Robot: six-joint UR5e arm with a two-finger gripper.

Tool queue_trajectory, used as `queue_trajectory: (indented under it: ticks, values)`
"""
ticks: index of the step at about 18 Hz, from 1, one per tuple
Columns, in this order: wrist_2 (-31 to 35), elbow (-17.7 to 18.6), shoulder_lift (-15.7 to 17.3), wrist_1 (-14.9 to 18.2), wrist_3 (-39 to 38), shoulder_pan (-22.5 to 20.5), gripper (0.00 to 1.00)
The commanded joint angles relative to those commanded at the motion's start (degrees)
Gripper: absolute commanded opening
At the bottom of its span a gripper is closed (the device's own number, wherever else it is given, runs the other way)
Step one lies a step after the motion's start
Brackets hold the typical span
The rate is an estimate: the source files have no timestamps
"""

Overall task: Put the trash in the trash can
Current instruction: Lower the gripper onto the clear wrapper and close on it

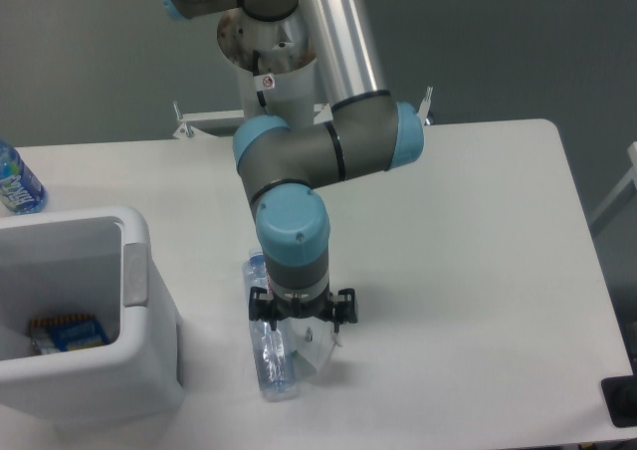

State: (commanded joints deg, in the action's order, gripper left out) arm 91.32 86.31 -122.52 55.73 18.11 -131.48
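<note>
arm [299, 161] grey, blue caps | bin [90, 316] white | table [468, 261] white

Trash can [90, 370] at near-left corner of table [478, 271]; small packets [65, 333] inside on its floor. Crushed bottle [271, 360] just right of can, lying lengthwise, paper wrapper [314, 352] touching its right side. Gripper [302, 314] directly over bottle and wrapper. Water bottle [15, 181] at far-left edge, behind can.
</note>
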Motion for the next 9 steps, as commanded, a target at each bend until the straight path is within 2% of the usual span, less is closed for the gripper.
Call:
queue_trajectory:
  ticks: [1,4,6,7,8,9]
  values:
    - [0.4,0.0,-0.3,-0.1,-0.4,0.0,0.93]
    - [2.1,0.0,-0.5,-0.1,-0.6,0.1,0.59]
    - [2.9,-0.1,-0.4,-0.1,-0.7,0.3,0.31]
    - [2.7,-0.1,-0.4,-0.1,-0.7,0.4,0.13]
    - [2.5,0.0,-0.2,0.0,-0.7,0.4,0.04]
    - [2.5,0.0,-0.1,0.0,-0.6,0.4,0.02]
